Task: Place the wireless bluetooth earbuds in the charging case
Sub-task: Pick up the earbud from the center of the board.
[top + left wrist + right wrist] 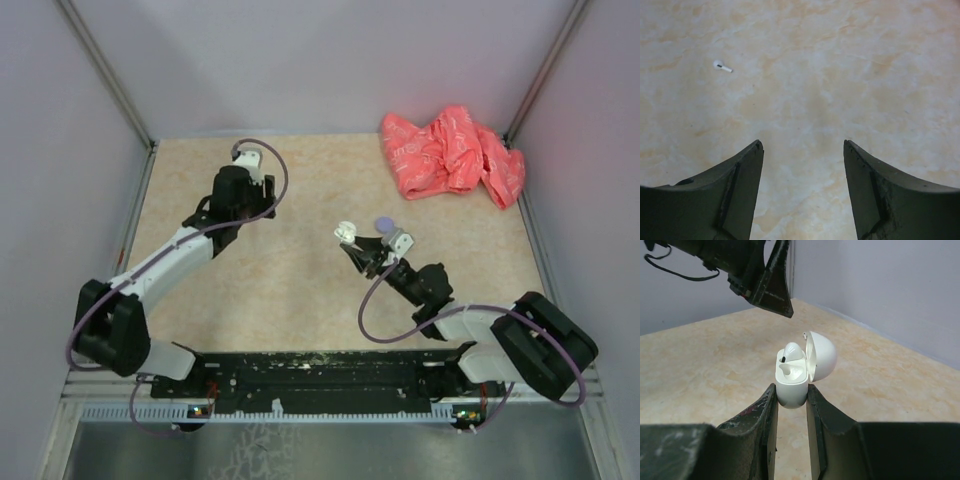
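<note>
My right gripper (pixel 791 388) is shut on the base of a white charging case (pixel 791 390) and holds it upright above the table, lid (pixel 821 356) swung open. One white earbud (pixel 793 351) sits in the far slot; the near slot (pixel 791 371) is bare. In the top view the case (pixel 346 232) is at the table's middle, at the right gripper (pixel 358 248). My left gripper (pixel 802 145) is open and empty above bare table. A loose white earbud (pixel 722 66) lies on the table ahead and to the left of it. The left gripper (pixel 238 192) is left of the table's middle.
A crumpled pink cloth (pixel 452 152) lies at the far right corner. A small lavender round thing (pixel 383 224) shows just beside the right gripper. Grey walls enclose the tan tabletop (pixel 300 290). The left gripper's finger (pixel 775 285) hangs above and behind the case in the right wrist view.
</note>
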Robot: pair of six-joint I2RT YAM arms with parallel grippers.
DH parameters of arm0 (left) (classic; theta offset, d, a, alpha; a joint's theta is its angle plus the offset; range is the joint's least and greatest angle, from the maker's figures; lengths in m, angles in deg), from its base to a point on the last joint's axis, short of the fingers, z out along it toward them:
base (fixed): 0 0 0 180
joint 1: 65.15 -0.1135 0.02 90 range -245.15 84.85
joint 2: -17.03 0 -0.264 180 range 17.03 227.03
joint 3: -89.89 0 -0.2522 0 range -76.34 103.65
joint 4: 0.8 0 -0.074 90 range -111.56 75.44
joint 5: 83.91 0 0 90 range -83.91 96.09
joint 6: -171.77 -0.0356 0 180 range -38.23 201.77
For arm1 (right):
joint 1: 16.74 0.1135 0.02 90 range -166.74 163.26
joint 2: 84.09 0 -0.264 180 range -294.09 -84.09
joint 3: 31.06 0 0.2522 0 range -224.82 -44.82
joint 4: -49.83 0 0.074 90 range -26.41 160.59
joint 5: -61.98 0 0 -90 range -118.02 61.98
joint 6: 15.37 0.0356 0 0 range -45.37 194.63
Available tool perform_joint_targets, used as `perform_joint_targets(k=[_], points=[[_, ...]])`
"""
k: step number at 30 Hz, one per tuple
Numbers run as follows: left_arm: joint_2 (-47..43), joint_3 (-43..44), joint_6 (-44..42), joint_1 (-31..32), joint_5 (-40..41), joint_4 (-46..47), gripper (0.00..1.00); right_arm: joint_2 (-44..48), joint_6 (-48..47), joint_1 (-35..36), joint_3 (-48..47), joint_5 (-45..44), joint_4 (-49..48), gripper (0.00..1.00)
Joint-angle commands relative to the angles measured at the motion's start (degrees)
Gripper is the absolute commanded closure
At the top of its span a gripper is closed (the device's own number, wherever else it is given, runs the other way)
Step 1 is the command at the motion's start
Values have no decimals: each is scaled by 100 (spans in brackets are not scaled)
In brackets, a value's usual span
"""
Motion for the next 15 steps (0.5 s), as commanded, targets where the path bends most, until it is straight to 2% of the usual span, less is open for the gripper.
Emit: perform_joint_targets(k=[1,8,15], points=[[783,529,197,-633,-96,-129,30,-100,-94,20,84,-112,-585,100],[2141,1444,372,-1322,-106,-208,30,-224,-225,11,131,-190,-619,100],[3244,2286,325,-1720,-8,-108,30,-340,-230,-23,156,-174,-739,100]])
